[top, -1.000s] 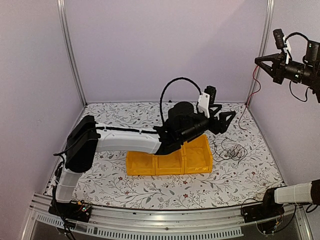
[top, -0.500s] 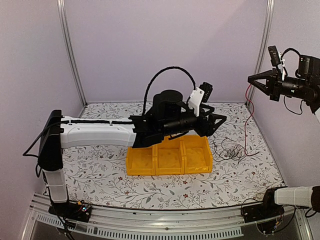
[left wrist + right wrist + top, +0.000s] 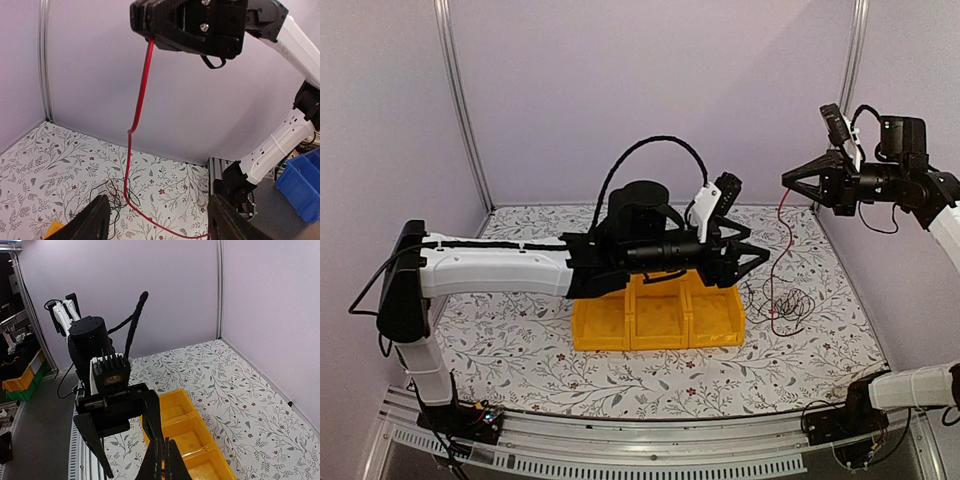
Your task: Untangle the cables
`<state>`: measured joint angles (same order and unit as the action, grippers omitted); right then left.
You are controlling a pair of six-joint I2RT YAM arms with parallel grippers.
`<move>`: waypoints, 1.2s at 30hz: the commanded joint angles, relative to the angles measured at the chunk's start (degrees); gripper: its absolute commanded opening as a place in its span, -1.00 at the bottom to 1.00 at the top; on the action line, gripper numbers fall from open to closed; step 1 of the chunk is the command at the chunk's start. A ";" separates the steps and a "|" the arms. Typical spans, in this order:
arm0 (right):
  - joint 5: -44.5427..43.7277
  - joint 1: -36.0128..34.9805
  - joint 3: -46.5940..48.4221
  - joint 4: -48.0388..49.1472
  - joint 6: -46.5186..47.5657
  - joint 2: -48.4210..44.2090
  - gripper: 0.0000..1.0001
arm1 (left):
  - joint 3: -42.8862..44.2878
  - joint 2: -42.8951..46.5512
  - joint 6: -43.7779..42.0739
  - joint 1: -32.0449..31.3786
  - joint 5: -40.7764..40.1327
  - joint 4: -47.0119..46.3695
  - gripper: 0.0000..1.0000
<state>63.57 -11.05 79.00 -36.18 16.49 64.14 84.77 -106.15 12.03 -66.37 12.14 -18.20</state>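
Note:
My right gripper is raised high at the right, shut on a thin red cable. The cable hangs down to the table beside a tangle of thin black, green and red cables. The left wrist view shows the red cable dropping from the right gripper to the tangle. My left gripper is open and empty above the right end of the yellow bin, facing the hanging cable; its fingers frame the cable. The right wrist view shows shut fingertips.
The yellow three-compartment bin stands mid-table, left of the tangle. The left arm stretches across the table's left half. A metal corner post stands behind the right gripper. A blue bin sits off the table.
My right gripper has moved left and lower, carrying the red cable, which now hangs nearer the left gripper. The left arm has swung further out and its gripper has shifted a little left.

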 commanded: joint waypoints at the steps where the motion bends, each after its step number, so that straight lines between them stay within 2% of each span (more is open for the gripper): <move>1: 2.04 -2.25 1.20 2.05 -1.24 1.43 -1.00 | 2.45 -2.15 0.31 -0.17 0.28 -3.77 0.36; 6: 4.41 -3.59 2.50 2.17 -1.88 2.43 -1.00 | 6.51 -6.36 0.11 -0.18 -0.56 -6.15 0.27; 11: 8.03 -3.77 2.52 5.28 -5.74 2.42 -1.00 | 10.37 -11.80 -0.08 -0.56 -6.58 -8.53 0.17; 14: 8.40 -4.04 2.56 6.11 -7.35 1.99 -1.00 | 11.66 -13.36 -0.63 -0.53 -7.51 -9.85 -0.04; 18: 8.22 -4.24 2.47 5.87 -7.35 1.61 -1.00 | 12.12 -14.37 -1.10 -0.52 -8.00 -11.61 -0.13; 21: 8.24 -4.37 2.64 5.77 -7.22 1.77 -1.00 | 12.34 -14.93 -1.54 -0.39 -8.34 -12.08 -0.34; 26: 7.97 -4.45 2.59 5.90 -7.42 1.92 -1.00 | 11.81 -14.84 -2.16 -0.28 -8.02 -13.20 -0.54; 29: 7.75 -4.45 2.39 6.19 -7.67 2.09 -1.00 | 11.08 -14.40 -2.72 -0.23 -7.83 -13.81 -0.80; 33: 5.04 -4.43 2.47 7.24 -7.92 2.69 -1.00 | 8.07 -12.32 -1.89 0.00 -8.39 -14.89 -0.92; 36: -5.00 -4.42 1.88 8.96 -8.87 2.91 -1.00 | 2.70 -7.95 -1.03 -0.05 -9.22 -14.58 -0.97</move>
<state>68.60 -15.11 80.18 -30.22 9.23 66.50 93.01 -119.87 10.20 -66.37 4.01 -31.24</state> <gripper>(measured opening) 0.025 0.032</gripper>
